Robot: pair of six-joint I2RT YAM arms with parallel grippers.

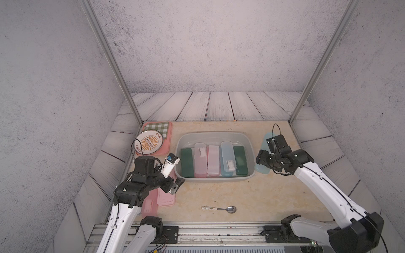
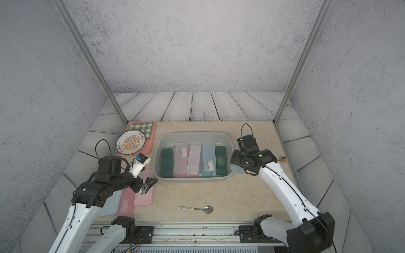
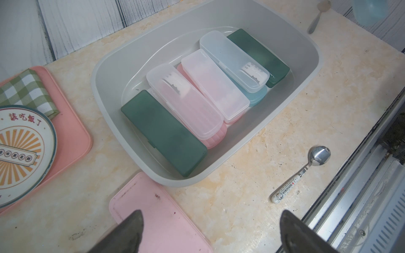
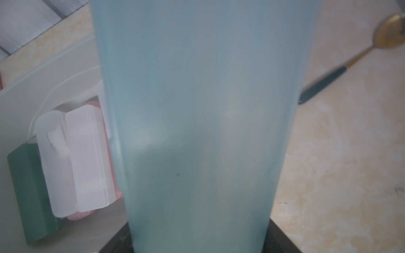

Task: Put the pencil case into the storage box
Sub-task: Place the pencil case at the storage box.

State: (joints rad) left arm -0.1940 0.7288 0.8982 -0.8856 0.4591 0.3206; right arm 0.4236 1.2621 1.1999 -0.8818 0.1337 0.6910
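In a top view, the light grey plastic storage box (image 1: pixel 215 135) holds five pencil cases (image 1: pixel 213 161). The long pale blue plastic pencil case (image 1: pixel 261 170) is just right of the box, at the right claw (image 1: pixel 262 158). In the left wrist view, the left claw (image 3: pixel 211 215) is spread wide over a flat pink plastic case (image 3: pixel 166 219). In the right wrist view, the right claw pinches the blue case (image 4: pixel 203 109).

- The blue pencil case (image 4: pixel 203 109) fills the right wrist view, out of focus, with both ends cut off; in both top views the right arm covers its middle.
- The right gripper (image 4: pixel 199 238) shows only as two dark slivers at that view's edge, flush against the case's sides.
- The left gripper (image 3: pixel 211 213) shows as two blurred dark fingertips, wide apart, cut by the left wrist view's edge.
- The pink case (image 3: pixel 166 219) runs off the same edge.
- The gold spoon (image 4: pixel 390 32) is blurred, its bowl clipped by the frame.
- The plate (image 3: pixel 22 153) is cut off in the left wrist view; its lettering is too small to read in the top views.
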